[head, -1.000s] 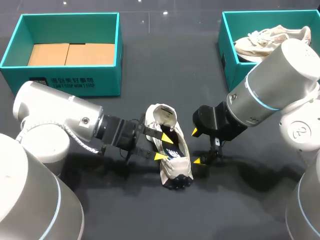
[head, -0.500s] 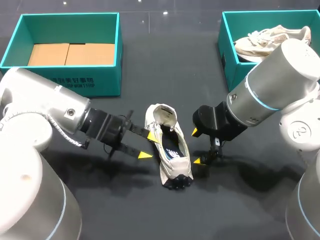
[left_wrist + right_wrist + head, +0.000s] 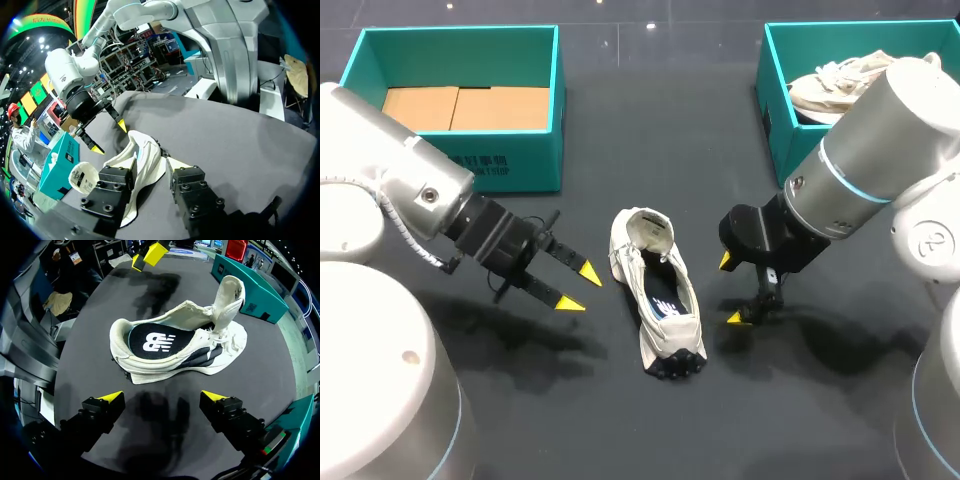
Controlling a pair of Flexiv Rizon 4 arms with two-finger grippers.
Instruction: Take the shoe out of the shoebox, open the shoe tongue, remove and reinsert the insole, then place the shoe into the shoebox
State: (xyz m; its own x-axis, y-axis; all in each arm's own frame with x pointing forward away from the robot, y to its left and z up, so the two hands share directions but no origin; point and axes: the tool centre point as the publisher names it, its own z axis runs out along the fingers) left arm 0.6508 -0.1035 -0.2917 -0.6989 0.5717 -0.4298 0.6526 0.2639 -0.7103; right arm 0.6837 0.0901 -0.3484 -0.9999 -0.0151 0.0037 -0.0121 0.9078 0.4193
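Overhead, the left shoebox [image 3: 460, 165] and right shoebox [image 3: 778, 135] (another shoe [image 3: 850, 78] inside) stand beyond both grippers; the shoe [image 3: 658, 295] lies between left gripper [image 3: 578, 288] and right gripper [image 3: 730, 290], both spread, touching neither. Left wrist: shoe [image 3: 142, 157] just ahead of the spread fingers [image 3: 114, 186]. Right wrist: shoe [image 3: 175, 345] ahead, jaws wide.

The shoe [image 3: 657, 290] is cream with a dark toe, and its insole [image 3: 152, 341] is black with a white mark. The left box [image 3: 470, 165] and right box [image 3: 772, 110] are teal. The cardboard [image 3: 465, 108] is tan and the bench [image 3: 620, 420] dark grey. The silver arms [image 3: 880, 140] have pale blue rings and yellow fingertips [image 3: 588, 273].
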